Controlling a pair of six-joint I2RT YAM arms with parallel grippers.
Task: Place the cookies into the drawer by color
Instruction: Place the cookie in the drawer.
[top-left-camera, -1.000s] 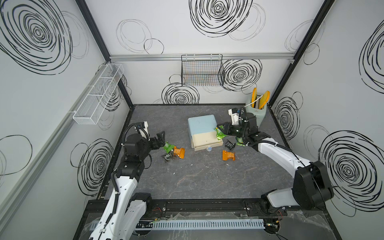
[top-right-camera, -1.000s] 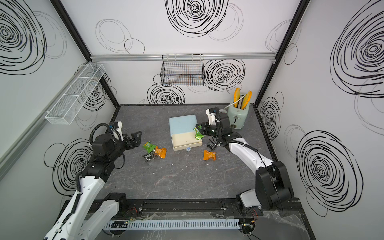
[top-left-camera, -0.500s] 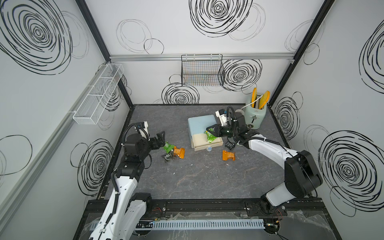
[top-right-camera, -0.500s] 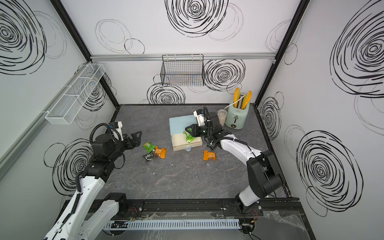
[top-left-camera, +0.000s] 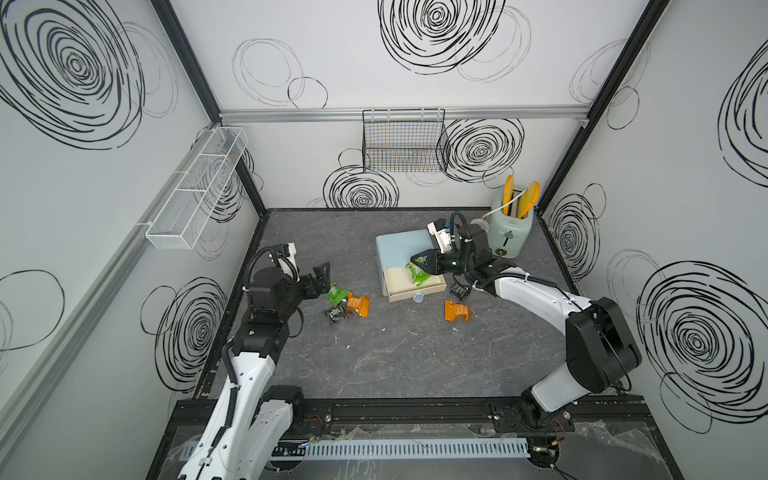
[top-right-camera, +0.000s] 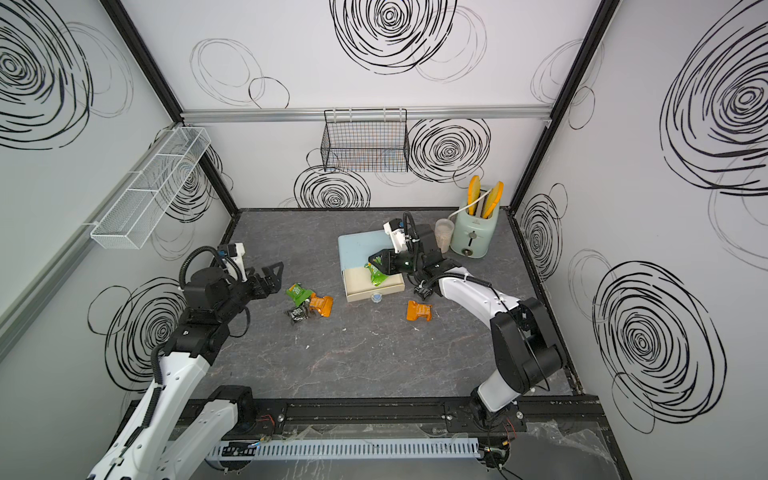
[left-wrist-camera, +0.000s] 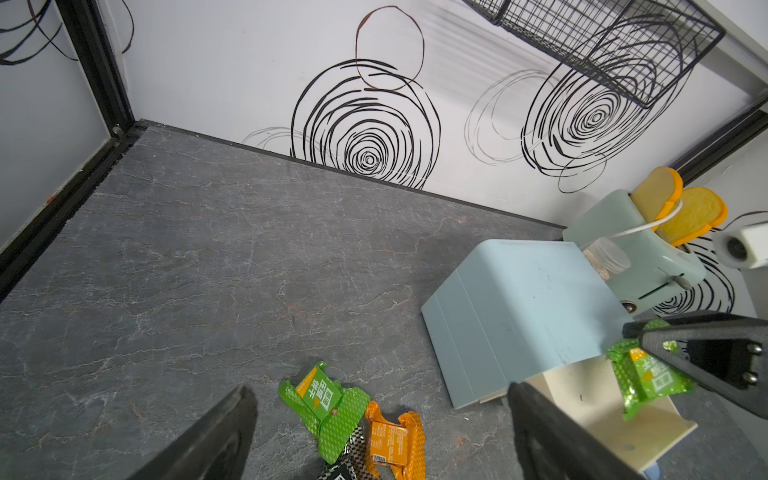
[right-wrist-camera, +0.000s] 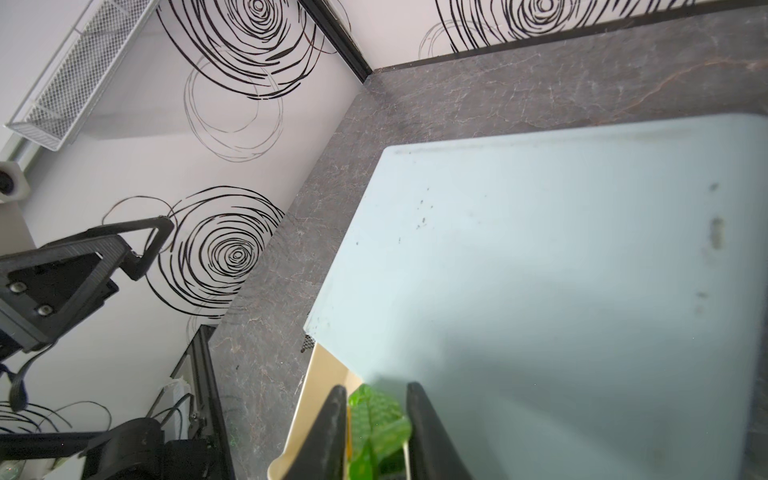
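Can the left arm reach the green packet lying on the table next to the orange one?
Probably yes: the left gripper stands open well above the level of the green packet, with nothing between them. The orange packet lies on its far side.

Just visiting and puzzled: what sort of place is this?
Probably a robot test booth: swirl-marked walls, two arms on a rail, props like a toaster and drawer chest.
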